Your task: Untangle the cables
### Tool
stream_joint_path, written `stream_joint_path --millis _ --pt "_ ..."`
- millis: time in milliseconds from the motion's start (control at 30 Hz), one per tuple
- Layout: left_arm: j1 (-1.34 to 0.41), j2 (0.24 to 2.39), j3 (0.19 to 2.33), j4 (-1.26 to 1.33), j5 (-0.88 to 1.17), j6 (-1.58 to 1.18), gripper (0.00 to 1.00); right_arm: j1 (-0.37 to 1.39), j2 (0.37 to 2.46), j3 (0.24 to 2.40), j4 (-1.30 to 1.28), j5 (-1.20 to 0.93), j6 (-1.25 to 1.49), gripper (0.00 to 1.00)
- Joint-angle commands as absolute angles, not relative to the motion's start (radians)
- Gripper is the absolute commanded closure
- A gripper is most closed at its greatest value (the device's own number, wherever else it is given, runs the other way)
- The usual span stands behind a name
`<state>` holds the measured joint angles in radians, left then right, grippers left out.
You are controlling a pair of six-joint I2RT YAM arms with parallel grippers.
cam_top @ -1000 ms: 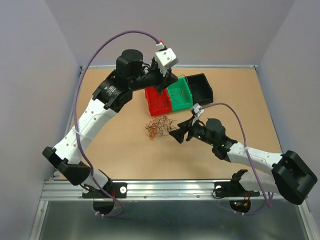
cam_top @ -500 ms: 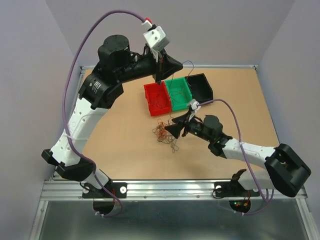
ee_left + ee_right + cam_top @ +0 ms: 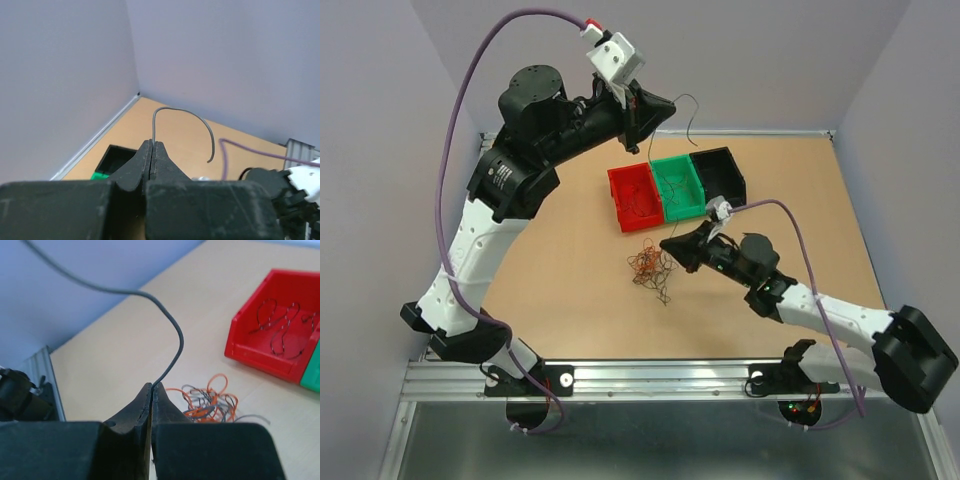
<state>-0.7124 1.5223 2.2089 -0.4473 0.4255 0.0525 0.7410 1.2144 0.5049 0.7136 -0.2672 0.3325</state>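
**Left end effector** (image 3: 668, 106), raised above the row of plastic bins, has its black fingers pressed together on a thin grey wire (image 3: 184, 114) whose free end arches into a smooth hook. **Right end effector** (image 3: 666, 243), low over the matte tan table (image 3: 550, 280), pinches a fine dark wire (image 3: 172, 325). **The cables** (image 3: 648, 268), a loose knot of curly orange, brown and dark strands, lie on the table just beside it. A few looped strands lie in the glossy red bin (image 3: 617, 200).

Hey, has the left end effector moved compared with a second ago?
Yes. The left end effector rose well higher above the table, with hardly any level movement.
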Motion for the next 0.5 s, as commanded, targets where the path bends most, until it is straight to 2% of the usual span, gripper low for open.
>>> stream_joint_path --millis 0,233,333,467 --pt "-0.707 1.480 2.148 -0.379 0.285 0.107 1.00 0.749 1.056 0.491 0.709 -0.265 0.356 1.00" --pt "-0.591 1.493 1.927 -0.292 0.359 0.120 1.00 0.750 0.835 0.595 0.494 -0.313 0.364 0.99" --pt "-0.558 1.419 1.676 -0.137 0.425 0.112 1.00 0.750 0.781 0.653 0.382 -0.154 0.361 0.99" --pt "-0.555 1.339 1.447 -0.006 0.543 0.083 1.00 0.749 0.819 0.698 0.333 -0.126 0.334 1.00"
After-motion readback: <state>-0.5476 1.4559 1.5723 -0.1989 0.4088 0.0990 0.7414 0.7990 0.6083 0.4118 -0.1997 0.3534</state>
